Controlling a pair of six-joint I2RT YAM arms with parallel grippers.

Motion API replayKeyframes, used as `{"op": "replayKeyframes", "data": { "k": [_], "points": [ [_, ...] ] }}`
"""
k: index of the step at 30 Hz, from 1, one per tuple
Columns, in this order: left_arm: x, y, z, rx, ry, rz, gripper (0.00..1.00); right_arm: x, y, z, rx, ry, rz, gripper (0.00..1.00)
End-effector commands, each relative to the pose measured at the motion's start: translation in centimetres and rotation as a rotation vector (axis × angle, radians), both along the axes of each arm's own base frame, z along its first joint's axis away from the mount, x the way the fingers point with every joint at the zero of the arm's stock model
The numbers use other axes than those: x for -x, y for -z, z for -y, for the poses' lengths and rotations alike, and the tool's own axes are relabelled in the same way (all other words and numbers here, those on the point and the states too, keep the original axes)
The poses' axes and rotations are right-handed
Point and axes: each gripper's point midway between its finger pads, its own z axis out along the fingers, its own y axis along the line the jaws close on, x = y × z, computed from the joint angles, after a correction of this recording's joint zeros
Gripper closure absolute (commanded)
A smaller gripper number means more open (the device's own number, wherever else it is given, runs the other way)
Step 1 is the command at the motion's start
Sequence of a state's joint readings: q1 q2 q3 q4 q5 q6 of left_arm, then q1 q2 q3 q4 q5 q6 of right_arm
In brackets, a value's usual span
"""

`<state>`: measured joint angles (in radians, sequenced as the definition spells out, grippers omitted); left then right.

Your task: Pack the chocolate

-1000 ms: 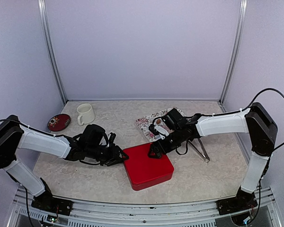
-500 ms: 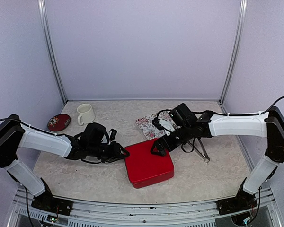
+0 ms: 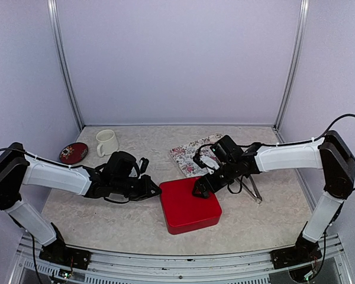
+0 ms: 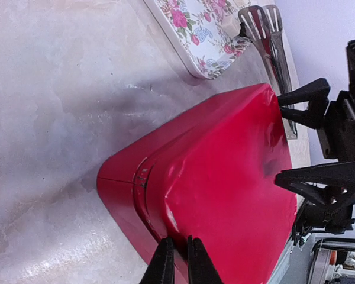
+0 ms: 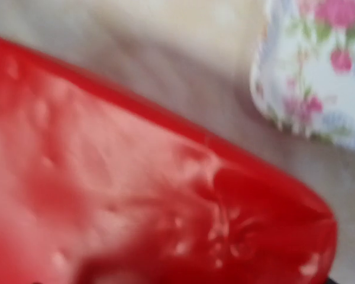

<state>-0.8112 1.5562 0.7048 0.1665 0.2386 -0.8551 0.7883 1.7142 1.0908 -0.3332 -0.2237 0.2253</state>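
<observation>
Box point(image 3: 189, 205), centre: glossy plain red, lid and base alike
Tray point(image 3: 184, 157), just beyond it: white ground, pink roses, green leaves
Mug point(image 3: 107, 142), far left: plain white
Dish point(image 3: 73, 152), left edge: dark red, fine speckled pattern
Tongs point(image 3: 255, 192), right: bright silver
Table point(image 3: 106, 219): beige, marbled
Left arm point(image 3: 53, 176), right arm point(image 3: 281, 157): white shells, black joints

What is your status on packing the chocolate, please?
Left gripper nearly shut at red box corner, grip unclear. Right gripper open over the closed lid. No chocolate in sight. Tongs lie off to its right, clear.
</observation>
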Motion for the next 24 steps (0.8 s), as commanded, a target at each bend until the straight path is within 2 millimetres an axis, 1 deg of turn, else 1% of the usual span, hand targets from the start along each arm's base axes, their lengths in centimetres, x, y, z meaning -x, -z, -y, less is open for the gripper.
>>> {"op": "replayKeyframes", "data": {
  "k": [1,2,6,7,9,12,14,16,17,18,19,20,22,24],
  "points": [
    [1.0,1.7,-0.1,-0.08,0.045,-0.019,0.89,1.1,0.8,-0.6,-0.002,-0.062,-0.016,0.0],
    [1.0,1.8,-0.1,-0.086,0.044,-0.019,0.88,0.9,0.3,-0.5,0.0,-0.063,0.006,0.0],
    [0.8,1.9,-0.4,-0.108,0.035,-0.016,0.88,0.2,-3.1,-0.3,-0.039,-0.057,0.1,0.0],
    [0.7,1.8,-0.4,-0.111,0.034,-0.011,0.88,0.1,-4.2,-0.3,-0.055,-0.055,0.123,0.0],
    [0.4,1.3,-0.5,-0.112,0.029,0.001,0.87,-0.1,-5.4,-0.2,-0.066,-0.046,0.148,0.0],
    [0.1,0.2,-0.6,-0.105,0.024,0.03,0.8,-0.9,-6.0,0.9,-0.055,-0.016,0.167,0.0],
    [-0.1,-0.9,-0.7,-0.102,0.02,0.055,0.77,-1.4,-6.2,1.7,-0.046,0.0,0.182,0.0],
    [-0.3,-1.7,-1.0,-0.103,0.013,0.079,0.75,-1.7,-6.7,2.0,-0.051,0.006,0.194,0.01],
    [-0.4,-2.0,-1.1,-0.106,0.014,0.087,0.75,-1.5,-7.1,1.6,-0.07,-0.016,0.197,0.03],
    [-0.4,-2.3,-1.1,-0.105,0.015,0.096,0.75,-1.1,-7.6,1.0,-0.105,-0.048,0.192,0.09],
    [-0.5,-2.6,-1.2,-0.104,0.012,0.105,0.75,-0.6,-8.2,0.2,-0.153,-0.079,0.183,0.16],
    [-0.6,-2.9,-1.2,-0.102,0.014,0.113,0.75,0.0,-8.3,-0.5,-0.183,-0.111,0.165,0.24],
    [-0.8,-3.8,-1.3,-0.1,0.014,0.136,0.75,0.9,-7.7,-1.8,-0.195,-0.159,0.134,0.4],
    [-1.3,-4.8,-1.5,-0.118,0.011,0.171,0.77,1.3,-6.0,-2.6,-0.173,-0.185,0.103,0.53]
  ]
}}
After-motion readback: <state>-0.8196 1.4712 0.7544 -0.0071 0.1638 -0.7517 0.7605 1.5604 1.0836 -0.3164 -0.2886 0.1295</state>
